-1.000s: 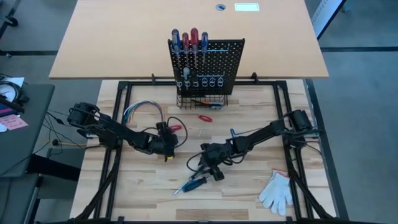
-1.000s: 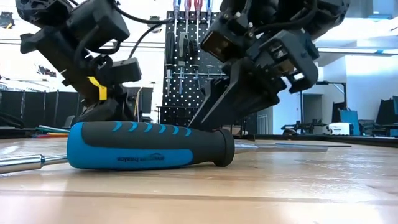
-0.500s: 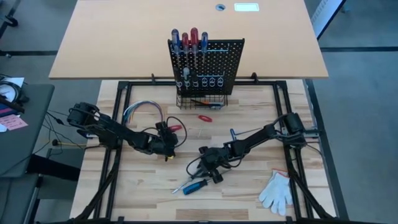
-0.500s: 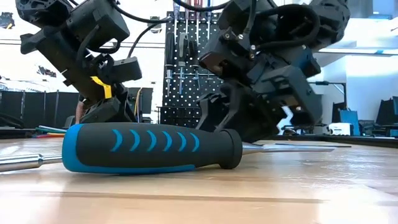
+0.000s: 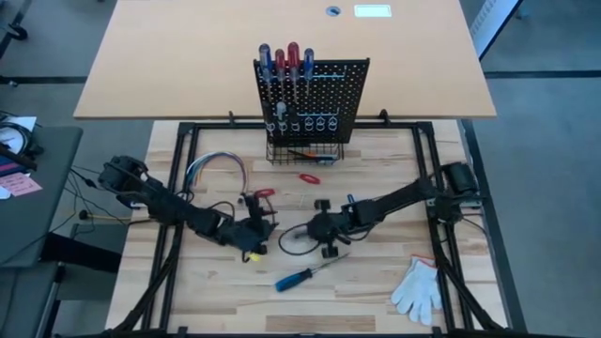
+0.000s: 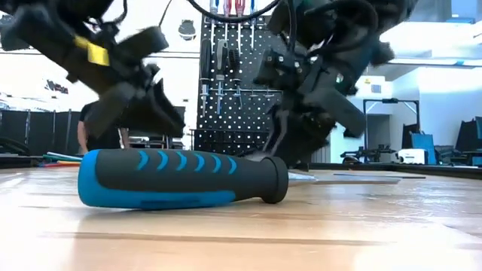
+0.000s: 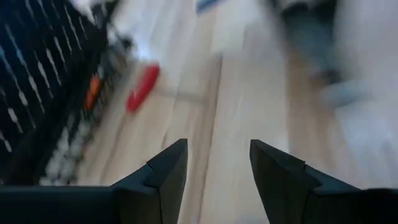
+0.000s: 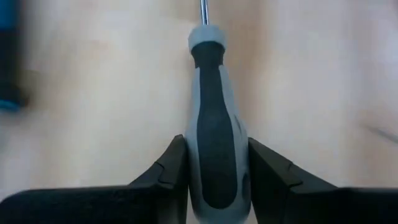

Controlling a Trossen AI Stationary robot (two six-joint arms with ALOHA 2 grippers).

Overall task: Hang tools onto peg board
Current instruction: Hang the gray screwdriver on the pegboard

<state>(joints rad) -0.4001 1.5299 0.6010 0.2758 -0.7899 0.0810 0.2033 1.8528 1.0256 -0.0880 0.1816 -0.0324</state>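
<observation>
Grey-and-black screwdriver: clamped between the right gripper's fingers, handle running straight out along the fingers' line, with the collar and thin shaft pointing away from the wrist over bare wood.
Right gripper: centre of the high view, just below and right of the board's basket; fingers closed on that handle from both sides.
Left gripper: fingers parted with nothing between them, the tabletop, small red tool and basket beyond; in the high view it sits left of centre at, just beside the right gripper.
Peg board: upright at upper centre of the high view, several red- and blue-handled screwdrivers already standing in its top rings, wire basket at its foot.
Blue screwdriver: lying loose on the table at lower centre of the high view, below both grippers; it fills the foreground of the low view, handle left, shaft right.
Small red tool: on the wood between basket and grippers; what kind it is, I cannot tell.
Key relation: the board lies up-frame from the held tool, and the right arm is the one carrying; judging by the filled rings, the handle must end up vertical, shaft down, to drop into a free ring.
Elsewhere: white glove at lower right, looped coloured wires at left.
</observation>
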